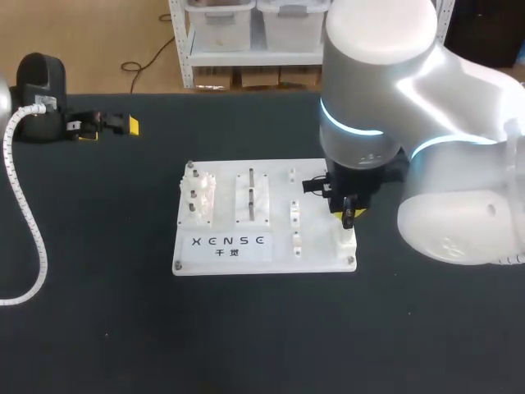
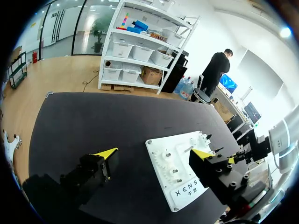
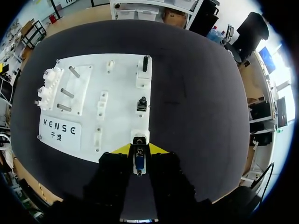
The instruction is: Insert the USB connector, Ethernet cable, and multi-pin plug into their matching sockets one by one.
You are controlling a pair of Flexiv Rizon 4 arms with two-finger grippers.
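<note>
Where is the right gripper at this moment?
In the head view the right gripper is at the white board's near right corner, over a white socket, with a small connector between its fingers.

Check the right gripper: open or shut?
Shut. The right gripper holds a small plug; both yellow fingertips clamp its sides, just over the white board's corner socket.

Head camera: fixed high at the rear, looking down over the whole table [image 1: 98, 328]. Left wrist camera: well back, slanting low across the white board [image 2: 163, 149]. Right wrist camera: close above it, facing straight down. All three share the board.
</note>
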